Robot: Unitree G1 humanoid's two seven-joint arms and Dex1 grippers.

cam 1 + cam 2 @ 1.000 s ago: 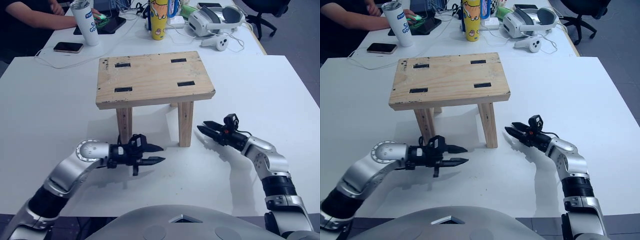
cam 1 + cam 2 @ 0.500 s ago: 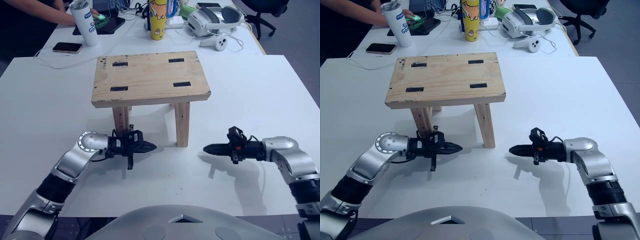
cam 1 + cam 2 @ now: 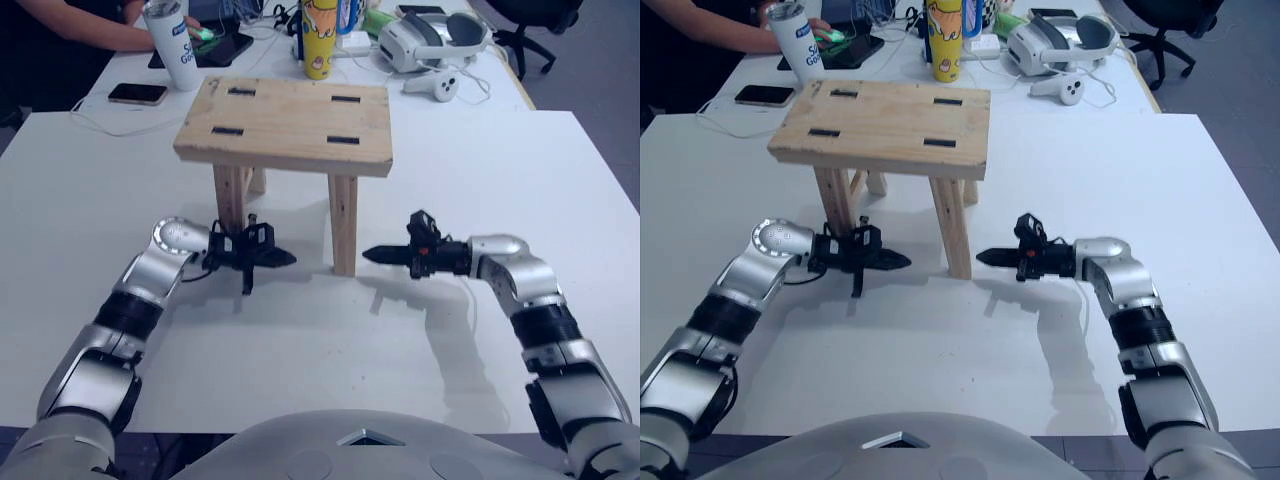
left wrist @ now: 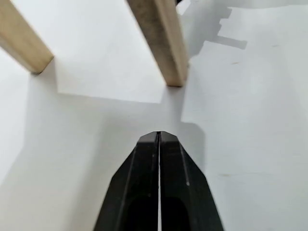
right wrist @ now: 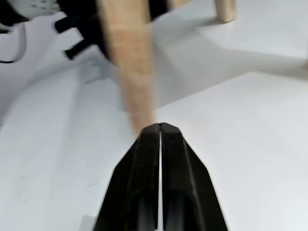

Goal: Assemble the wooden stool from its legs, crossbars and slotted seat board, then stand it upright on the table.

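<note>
Office: swivel chair point(image 3: 527, 22), VR headset point(image 3: 436, 38), phone point(image 3: 136, 94).

Bright and even, lit from overhead. Soft grey shadows on the white table point(image 3: 560, 200), pooled beneath the stool point(image 3: 285, 125) and slanting toward the near edge; crisper-edged in the wrist views.

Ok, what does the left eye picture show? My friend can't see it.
A wooden stool stands upright on a table. The left end effector and right end effector, both shut, point at its front right leg from either side.
</note>
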